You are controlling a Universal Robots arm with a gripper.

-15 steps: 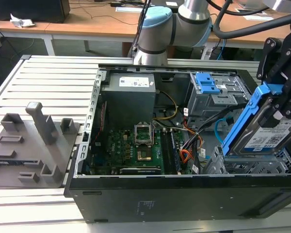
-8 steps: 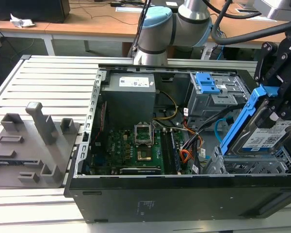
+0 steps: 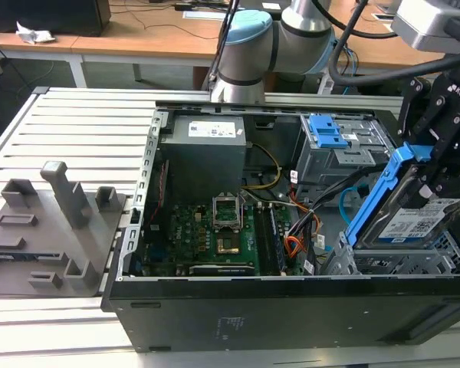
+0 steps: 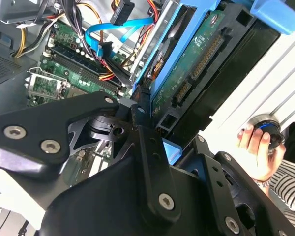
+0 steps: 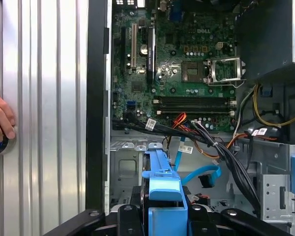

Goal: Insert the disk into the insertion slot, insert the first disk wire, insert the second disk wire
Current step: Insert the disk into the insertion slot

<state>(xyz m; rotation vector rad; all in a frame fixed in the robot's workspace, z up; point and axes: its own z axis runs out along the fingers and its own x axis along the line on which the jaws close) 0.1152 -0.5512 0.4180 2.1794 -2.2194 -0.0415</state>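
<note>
Blue-framed disk (image 3: 418,222): your gripper carries it in a blue carrier. It is tilted, with the lower end down at the mouth of the insertion slot and the upper end raised. It is not seated, and you cannot tell whether the lower end has entered.
Gripper (image 3: 433,172): closed on the disk's upper end, the jaws pinching the blue carrier from both sides.
Insertion slot (image 3: 383,264): the low silver perforated cage in the computer case's (image 3: 291,307) near corner on the exterior view's right, just in front of the taller grey cage (image 3: 337,146) with the blue latch.
Second disk wire (image 5: 202,173): the light blue loop lies loose inside the case between the motherboard (image 3: 215,230) and the slot, just beside the disk, with its dark plug free.
First disk wire (image 5: 179,119): a thin red-orange run at the motherboard's edge near the slot. You cannot tell where its plug lies.
Step in hand: judged to be the first step, the disk insertion, and only part done. Neither wire is plugged in.
What seating calls for: by my reading, bring the disk level with the cage walls and slide it in straight, keeping the blue loop out from under it.
Person's hand (image 5: 0,123): it rests on a dark round knob at the slotted metal table's (image 3: 77,123) edge, outside the case wall.
</note>
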